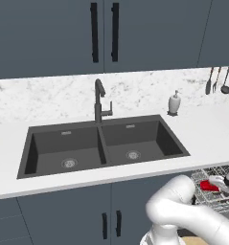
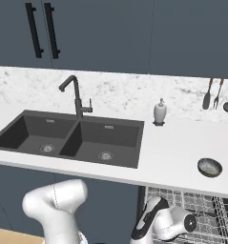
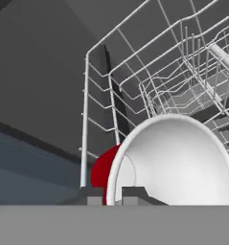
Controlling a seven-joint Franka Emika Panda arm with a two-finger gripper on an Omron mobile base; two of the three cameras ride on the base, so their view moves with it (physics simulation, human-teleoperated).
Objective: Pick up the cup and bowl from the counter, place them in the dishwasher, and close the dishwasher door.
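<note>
The red cup (image 3: pixel 102 172) with a pale inside (image 3: pixel 178 162) lies tipped toward the hand camera. My gripper (image 3: pixel 114 197) is shut on its rim, one fingertip on each side of the wall. From the left base, the cup (image 1: pixel 209 185) hangs low in the dishwasher's wire rack (image 1: pixel 202 176), held by the gripper (image 1: pixel 219 185). The rack (image 2: pixel 203 205) sticks out below the counter (image 2: pixel 177 143). The bowl (image 2: pixel 210 167), small and grey, stands on the counter above the rack, apart from the gripper. The dishwasher door is open and partly in view.
A dark double sink (image 1: pixel 106 143) with a black faucet (image 1: pixel 100 103) sits left of the dishwasher. A white soap bottle (image 2: pixel 160 112) stands by the wall, and utensils (image 2: pixel 215 95) hang at the right. Rack wires (image 3: pixel 135 72) stand close around the cup.
</note>
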